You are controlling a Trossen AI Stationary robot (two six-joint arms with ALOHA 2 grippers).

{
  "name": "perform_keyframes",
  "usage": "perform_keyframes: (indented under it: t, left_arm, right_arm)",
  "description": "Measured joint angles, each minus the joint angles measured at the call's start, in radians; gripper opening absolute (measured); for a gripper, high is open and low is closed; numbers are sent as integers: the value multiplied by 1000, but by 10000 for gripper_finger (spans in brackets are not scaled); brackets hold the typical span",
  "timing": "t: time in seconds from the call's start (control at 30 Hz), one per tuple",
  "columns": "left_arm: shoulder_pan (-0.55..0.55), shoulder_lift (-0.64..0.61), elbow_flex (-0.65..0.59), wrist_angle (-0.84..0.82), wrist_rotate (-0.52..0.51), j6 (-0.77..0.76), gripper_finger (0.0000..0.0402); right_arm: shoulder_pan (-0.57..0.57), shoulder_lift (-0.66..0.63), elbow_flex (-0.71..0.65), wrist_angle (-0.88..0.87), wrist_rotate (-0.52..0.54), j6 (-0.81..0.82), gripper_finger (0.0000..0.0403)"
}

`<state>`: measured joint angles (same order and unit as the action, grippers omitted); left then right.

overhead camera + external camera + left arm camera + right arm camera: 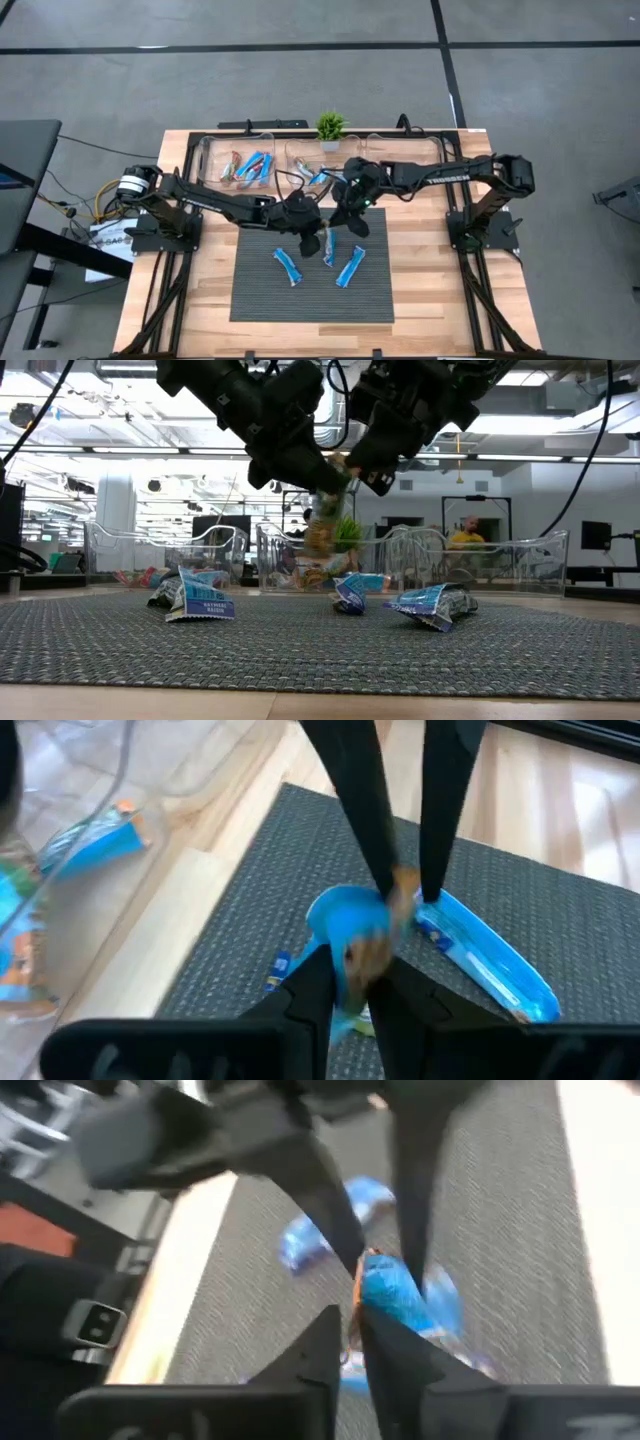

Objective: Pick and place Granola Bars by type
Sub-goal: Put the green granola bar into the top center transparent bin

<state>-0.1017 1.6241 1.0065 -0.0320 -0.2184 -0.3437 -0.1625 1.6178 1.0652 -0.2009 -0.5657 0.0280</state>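
Note:
A granola bar (323,528) hangs in the air over the dark mat (260,300), between my two grippers. Its wrapper shows blue and tan in the wrist views (352,925) (388,1288). My left gripper (312,232) and my right gripper (345,214) meet above the mat's far part, and both are shut on this bar. Three blue bars (287,266) (328,246) (350,266) lie flat on the mat below them. My left gripper pinches the bar between its two fingers at one end (358,960). The bar is lifted clear of the mat. My right gripper pinches the same bar between its two fingers at another part (405,885), coming from the opposite side. In the low view the bar hangs below the two grippers.
Clear plastic trays (215,160) (300,158) stand along the table's far edge, with several bars in them (250,166). A small green potted plant (330,127) stands behind the trays. Bare wood lies left and right of the mat.

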Motion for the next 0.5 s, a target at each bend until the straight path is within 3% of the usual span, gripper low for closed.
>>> perform_keyframes:
  t: [0.27, 0.4, 0.5]
  left_arm:
    - [25, -1, 0, 29, -9, -4, 22]
    - [56, -4, 0, 49, -16, -5, 21]
    - [92, -17, 7, 46, -80, -8, 24]
  right_arm:
    - [-76, -2, 208, -408, 228, -109, 132]
    - [-104, -2, 303, -526, 296, -134, 159]
    - [-121, -2, 369, -621, 339, -146, 171]
